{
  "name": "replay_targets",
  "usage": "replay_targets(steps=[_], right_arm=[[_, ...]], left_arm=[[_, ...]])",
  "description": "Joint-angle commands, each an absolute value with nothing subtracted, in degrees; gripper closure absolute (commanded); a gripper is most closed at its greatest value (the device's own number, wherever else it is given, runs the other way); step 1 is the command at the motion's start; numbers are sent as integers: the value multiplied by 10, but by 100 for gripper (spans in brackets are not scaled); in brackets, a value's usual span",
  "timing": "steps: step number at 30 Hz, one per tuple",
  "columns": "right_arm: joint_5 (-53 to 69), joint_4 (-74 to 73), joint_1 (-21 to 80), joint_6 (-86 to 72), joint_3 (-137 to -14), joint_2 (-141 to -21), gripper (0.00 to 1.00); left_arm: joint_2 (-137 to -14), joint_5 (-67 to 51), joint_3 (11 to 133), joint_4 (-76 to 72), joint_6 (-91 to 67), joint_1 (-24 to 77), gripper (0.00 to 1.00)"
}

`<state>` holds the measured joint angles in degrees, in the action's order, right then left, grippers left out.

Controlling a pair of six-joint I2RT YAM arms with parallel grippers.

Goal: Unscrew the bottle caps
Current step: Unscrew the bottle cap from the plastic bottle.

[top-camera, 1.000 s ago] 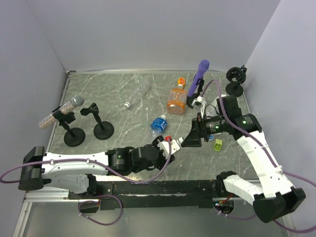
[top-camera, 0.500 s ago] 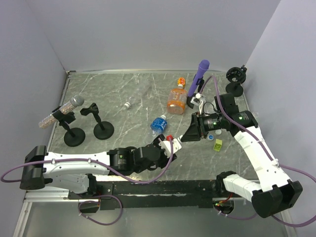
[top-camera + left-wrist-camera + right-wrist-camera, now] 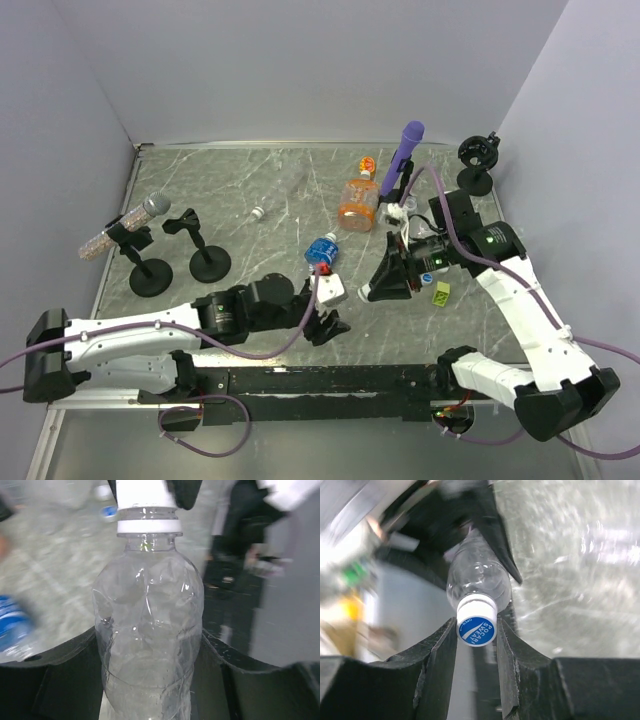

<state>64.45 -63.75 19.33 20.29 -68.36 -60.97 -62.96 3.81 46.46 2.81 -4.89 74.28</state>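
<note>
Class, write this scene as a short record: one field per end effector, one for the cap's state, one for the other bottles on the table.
Left end effector: closed around the body of the clear bottle
Right end effector: closed on that bottle's cap, which has a blue top and white side
Cap state: on the neck, not yet off
Other bottles: blue-label bottle lying on the table; orange bottle farther back

Right end effector (image 3: 476,634) has clamped shut on the clear bottle (image 3: 147,630)'s blue-topped cap (image 3: 476,628); left arm (image 3: 150,330) drew back toward 8 o'clock.
</note>
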Motion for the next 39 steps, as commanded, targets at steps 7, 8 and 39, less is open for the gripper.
replay_targets(steps=[7, 8, 39], right_arm=[[685, -615, 268, 454, -699, -551, 85], [679, -628, 268, 455, -708, -561, 84], [576, -659, 123, 92, -662, -569, 6]], left_arm=[[-610, -210, 452, -26, -89, 667, 83], [-606, -200, 452, -21, -84, 667, 83], [-721, 323, 541, 46, -15, 841, 83]])
